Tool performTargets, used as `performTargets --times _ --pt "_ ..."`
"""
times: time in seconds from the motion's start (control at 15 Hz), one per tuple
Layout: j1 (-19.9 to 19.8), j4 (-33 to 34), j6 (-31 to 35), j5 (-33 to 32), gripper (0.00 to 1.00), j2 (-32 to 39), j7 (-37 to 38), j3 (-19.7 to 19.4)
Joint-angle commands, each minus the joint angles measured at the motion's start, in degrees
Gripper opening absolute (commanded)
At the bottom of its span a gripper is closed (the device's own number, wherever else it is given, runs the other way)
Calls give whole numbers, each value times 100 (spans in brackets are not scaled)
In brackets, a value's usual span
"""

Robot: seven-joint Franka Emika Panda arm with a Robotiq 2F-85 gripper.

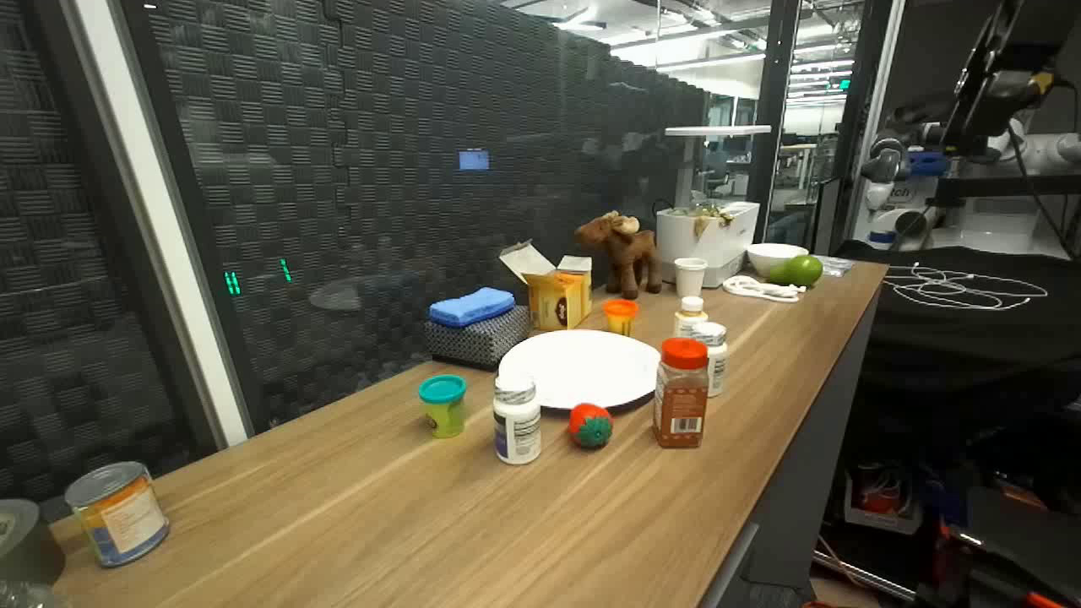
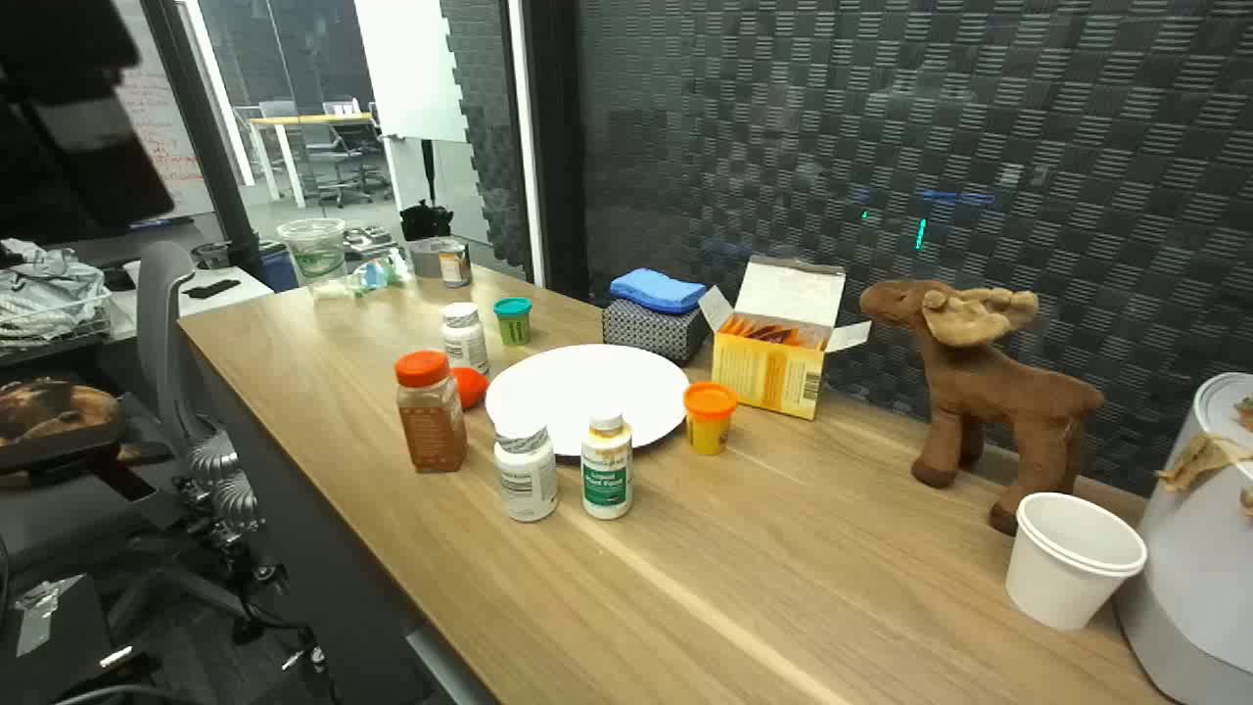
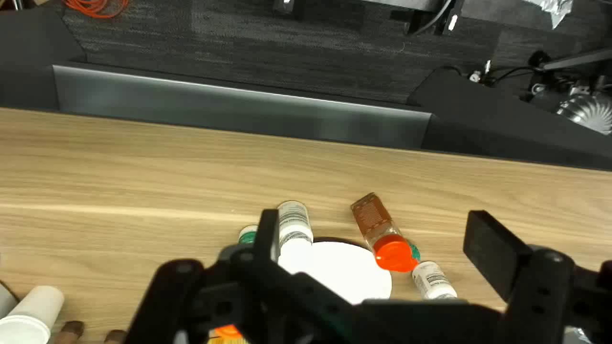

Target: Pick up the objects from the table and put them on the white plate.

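The white plate [image 1: 583, 363] lies bare mid-table. Around it stand a brown spice jar with red lid [image 2: 431, 421], a white pill bottle [image 1: 517, 425], another pill bottle [image 2: 527, 478] and a plant-food bottle [image 2: 607, 470]. A small red round piece with a green top [image 1: 590, 425] sits near the spice jar, which partly hides it in the wrist view. A green tub with teal lid [image 1: 443, 408] and a yellow tub with orange lid [image 2: 710, 419] are also by the plate. From above, my gripper [image 3: 376, 234] is open, nothing between its fingers; its left finger partly covers the plant-food bottle.
Behind the plate are a patterned box [image 2: 651, 331] with a blue cloth [image 2: 658, 291], an open yellow box [image 2: 773, 362] and a plush moose [image 2: 989, 382]. White cups [image 2: 1072, 563] stand beside a white planter [image 2: 1199, 548]. A can [image 1: 118, 513] sits at the far end.
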Motion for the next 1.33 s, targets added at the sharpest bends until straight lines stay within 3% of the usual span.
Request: performTargets --times 0.0,0.67,1.27 --pt "-22 41 -13 18 100 2 -13 18" --pt "-56 77 92 -7 100 83 44 3" --pt "-37 1093 1471 -74 100 2443 342 244"
